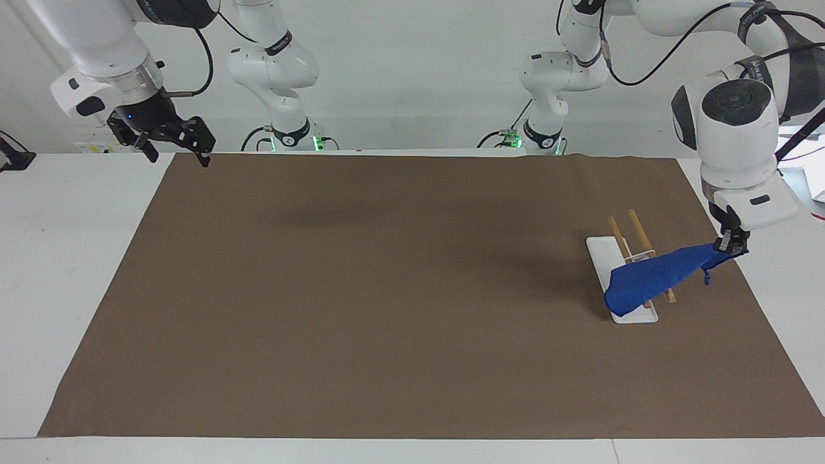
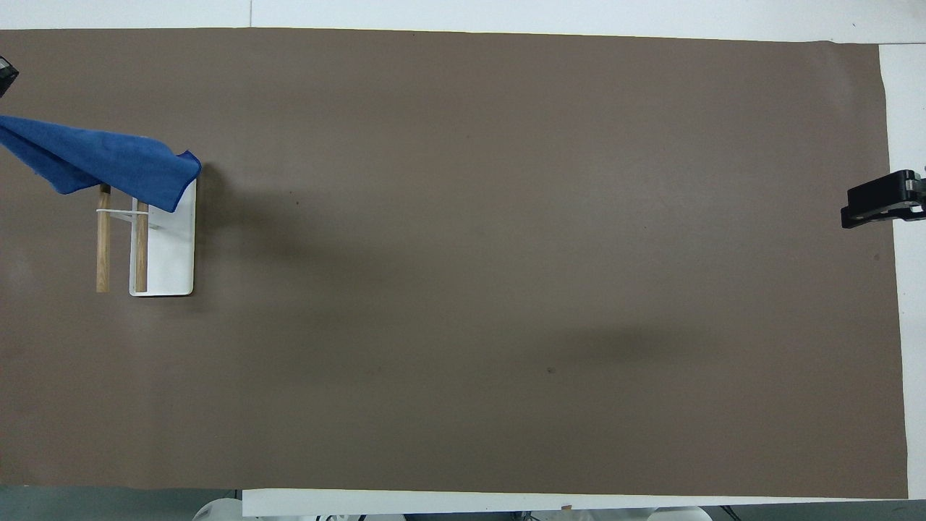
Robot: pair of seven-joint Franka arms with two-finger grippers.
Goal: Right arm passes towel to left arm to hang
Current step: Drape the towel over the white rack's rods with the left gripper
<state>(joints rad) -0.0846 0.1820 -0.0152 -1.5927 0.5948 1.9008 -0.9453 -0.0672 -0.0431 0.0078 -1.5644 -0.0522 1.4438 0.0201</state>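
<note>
We drape the towel (image 1: 651,276) over the rack (image 1: 635,267) below our left hand (image 1: 730,245), which grips its corner; next, release it, while our right hand (image 1: 173,138) waits open.

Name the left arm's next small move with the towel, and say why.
Probably open the left claw and let go. It is shut on one corner of the towel, which already lies draped across the rack's wooden bars. The right claw waits open over the mat's edge.
</note>
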